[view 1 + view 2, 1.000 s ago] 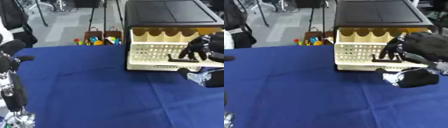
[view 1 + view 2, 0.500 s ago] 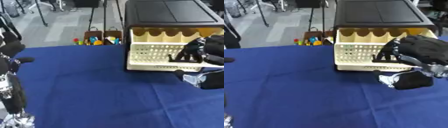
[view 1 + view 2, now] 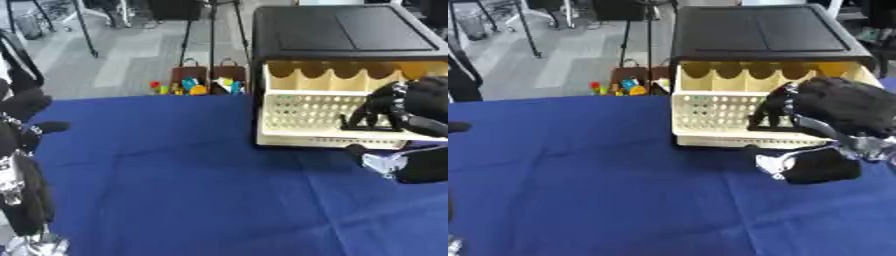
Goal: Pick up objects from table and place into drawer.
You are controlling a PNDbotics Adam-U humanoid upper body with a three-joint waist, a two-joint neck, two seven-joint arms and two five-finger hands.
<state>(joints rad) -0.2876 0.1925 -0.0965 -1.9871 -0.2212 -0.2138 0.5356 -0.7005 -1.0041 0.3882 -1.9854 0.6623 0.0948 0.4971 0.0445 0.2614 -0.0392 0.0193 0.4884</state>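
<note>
A black cabinet point(image 3: 341, 30) stands at the table's far right with its cream perforated drawer point(image 3: 306, 112) pulled out toward me. My right hand point(image 3: 842, 105) is at the drawer's front right, its fingers point(image 3: 366, 116) at the black handle on the front wall. Just below, over the cloth, sits a black rounded part with a silver piece point(image 3: 807, 167); I cannot tell whether it is the thumb or a held thing. What lies inside the drawer is hidden. My left hand point(image 3: 22, 107) hangs idle at the left edge, above its black forearm.
A blue cloth point(image 3: 175, 180) covers the table. Beyond the far edge, on the grey floor, stand two bags of colourful small items point(image 3: 197, 85) and black stand legs point(image 3: 210, 30).
The black rounded part under my right hand has slid a little left along the drawer front. The whole picture has dropped slightly, so the camera moved. The drawer stays out.
</note>
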